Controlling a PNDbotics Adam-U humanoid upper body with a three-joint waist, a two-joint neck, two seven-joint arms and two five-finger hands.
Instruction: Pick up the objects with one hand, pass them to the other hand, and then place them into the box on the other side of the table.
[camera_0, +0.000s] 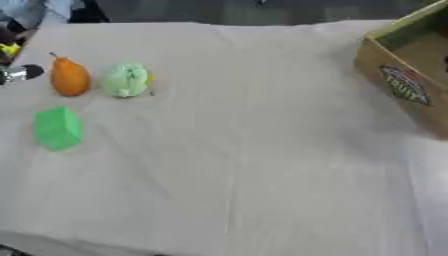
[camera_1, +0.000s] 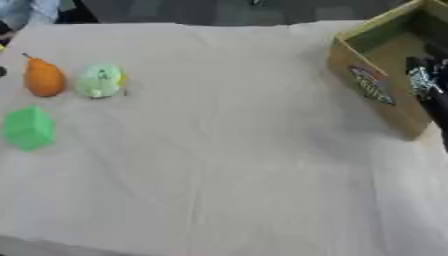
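Table (camera_0: 245, 165) covered by a beige, slightly creased cloth that fills most of the view. 3 small objects lie on it toward 9 to 10 o'clock: an orange pear-shaped object (camera_0: 69, 76) with its stem pointing up-left; just beside it, at its 3 o'clock, a pale green rounded object (camera_0: 127, 79) with a small yellow patch; and, at about 7 o'clock from the pear shape, a green block (camera_0: 59, 128), set apart. An open wooden box (camera_1: 372, 85) with a printed label on its side stands at 2 o'clock.
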